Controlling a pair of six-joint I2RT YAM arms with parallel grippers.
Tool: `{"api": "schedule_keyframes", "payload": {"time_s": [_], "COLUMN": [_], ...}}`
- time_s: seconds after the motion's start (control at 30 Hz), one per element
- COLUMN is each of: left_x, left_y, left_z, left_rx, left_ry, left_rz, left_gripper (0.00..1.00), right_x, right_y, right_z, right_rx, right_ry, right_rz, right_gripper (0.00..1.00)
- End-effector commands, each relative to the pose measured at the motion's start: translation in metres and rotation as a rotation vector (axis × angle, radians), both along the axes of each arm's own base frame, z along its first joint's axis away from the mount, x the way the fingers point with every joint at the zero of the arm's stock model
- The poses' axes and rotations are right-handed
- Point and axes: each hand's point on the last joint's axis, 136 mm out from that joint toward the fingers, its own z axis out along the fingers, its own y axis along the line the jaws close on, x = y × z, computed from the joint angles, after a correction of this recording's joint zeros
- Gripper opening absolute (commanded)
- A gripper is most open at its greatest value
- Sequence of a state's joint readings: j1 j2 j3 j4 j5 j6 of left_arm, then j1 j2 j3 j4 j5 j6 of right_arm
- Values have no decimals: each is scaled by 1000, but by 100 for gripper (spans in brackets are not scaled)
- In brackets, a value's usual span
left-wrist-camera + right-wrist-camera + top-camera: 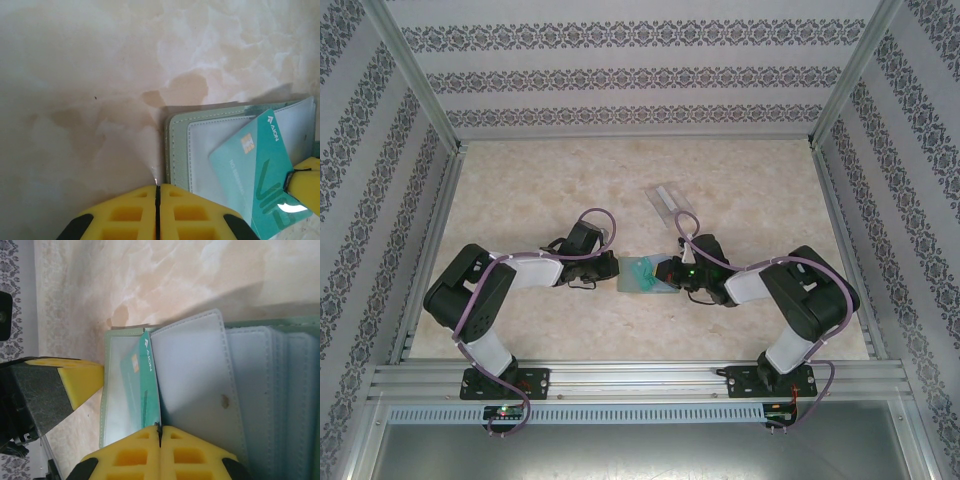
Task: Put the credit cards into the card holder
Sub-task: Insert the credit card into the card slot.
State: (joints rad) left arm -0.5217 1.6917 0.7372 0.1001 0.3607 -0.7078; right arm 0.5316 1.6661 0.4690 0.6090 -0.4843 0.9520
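Card holder (177, 145): lies open on the desk (540, 190), midway between the two arms, inner side up, with its clear sleeves fanned toward the right arm.
Card (250, 170): one teal card with a chip, lying skewed across the inner panel nearest the left arm. Whether its leading edge is inside a slot cannot be told.
Right gripper (160, 450): pressed together, pinching the card at its near edge.
Left gripper (157, 210): pressed together with nothing visible between the fingers. The tips sit low, just beside the holder's outer edge.
Risk, jamming: the card sits at an angle to the panel. A push in this attitude would likely catch a corner on the stitching or bow the card.
Risk, sliding: the holder looks soft and is not visibly pinned. Insertion force could shove it along the desk or fold the panel.
Risk, sleeve: the loose sleeve leaf (192, 375) beside the card could drop across the slot mouth.
Surroundings: a clear plastic box (670, 203) sits farther back, well apart and not in the way.
Obstruction: the two grippers are near each other over the holder, which leaves little room to re-angle the card.
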Motion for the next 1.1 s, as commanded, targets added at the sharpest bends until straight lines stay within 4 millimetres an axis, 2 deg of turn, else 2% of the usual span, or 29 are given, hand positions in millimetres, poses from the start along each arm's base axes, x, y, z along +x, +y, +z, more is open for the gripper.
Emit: {"api": "schedule_keyframes", "payload": {"time_s": [0.0,0.17,0.33,0.63,0.77,1.07], "left_x": [0,-3,-3,-8,-11,-10], "left_y": [2,7,9,22,32,34], "left_z": [-12,-17,-19,-27,-32,-33], "left_rx": [33,66,71,132,187,200], "left_ry": [18,44,49,77,108,119], "left_rz": [15,30,39,78,104,108], "left_gripper": [8,5,4,0,0,0], "right_x": [13,17,17,8,10,4], "right_y": [1,2,11,-10,-6,-9], "right_z": [1,2,5,1,7,5], "right_rx": [-10,-31,-47,-100,-85,-97], "right_ry": [-27,-46,-83,-93,-101,-103], "right_rz": [-72,-105,-107,-180,-186,-214], "right_gripper": [0,0,0,0,0,0]}}
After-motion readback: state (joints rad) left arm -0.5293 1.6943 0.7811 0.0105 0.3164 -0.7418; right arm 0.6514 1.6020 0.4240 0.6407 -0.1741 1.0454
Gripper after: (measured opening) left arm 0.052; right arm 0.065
